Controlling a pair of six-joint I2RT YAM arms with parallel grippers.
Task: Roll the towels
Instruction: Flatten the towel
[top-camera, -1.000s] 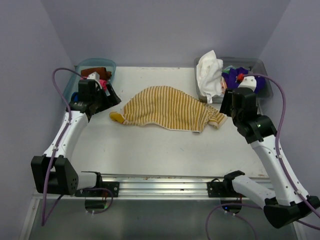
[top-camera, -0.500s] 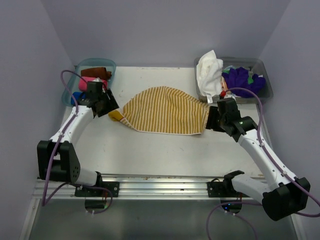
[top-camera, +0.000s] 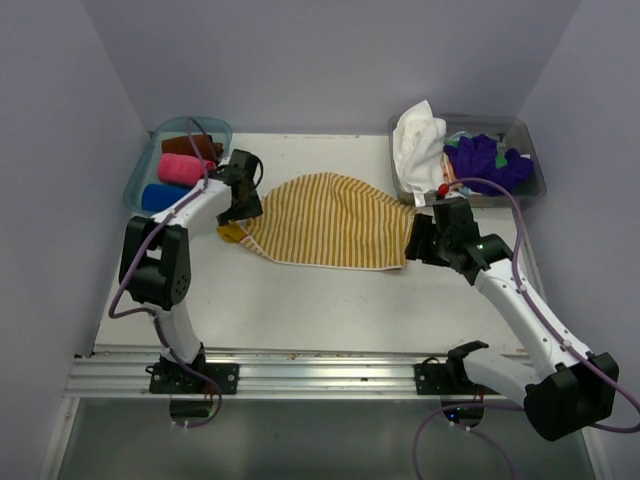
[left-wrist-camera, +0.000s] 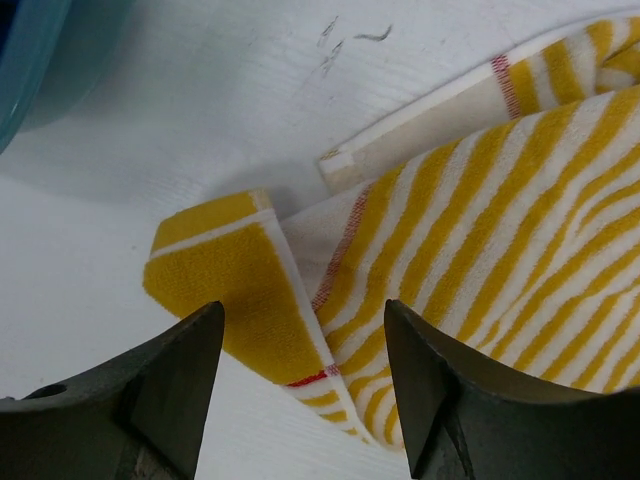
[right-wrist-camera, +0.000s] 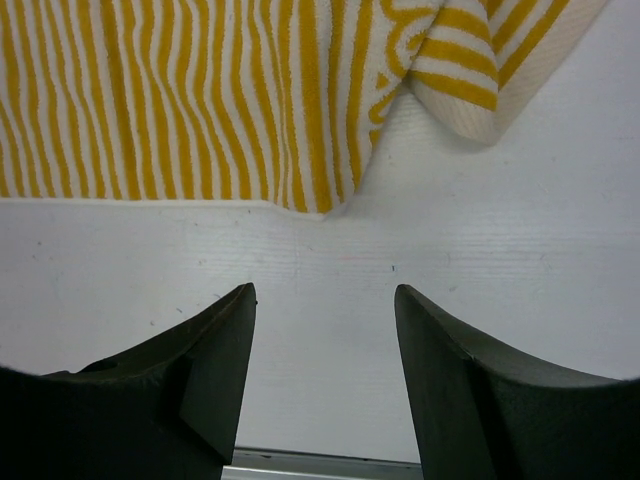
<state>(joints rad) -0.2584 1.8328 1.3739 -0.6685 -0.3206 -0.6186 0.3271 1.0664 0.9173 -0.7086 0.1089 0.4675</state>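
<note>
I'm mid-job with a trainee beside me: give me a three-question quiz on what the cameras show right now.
1. True or false: the striped towel is already rolled.
2. The left end effector is over the towel's: A) folded left corner B) middle C) right edge.
3. Fill in: the right end effector has its jaws ____ over bare table.
Key: 1 false; 2 A; 3 open.

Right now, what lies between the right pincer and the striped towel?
Only bare table: the right wrist view shows the pincer open, short of the towel.
</note>
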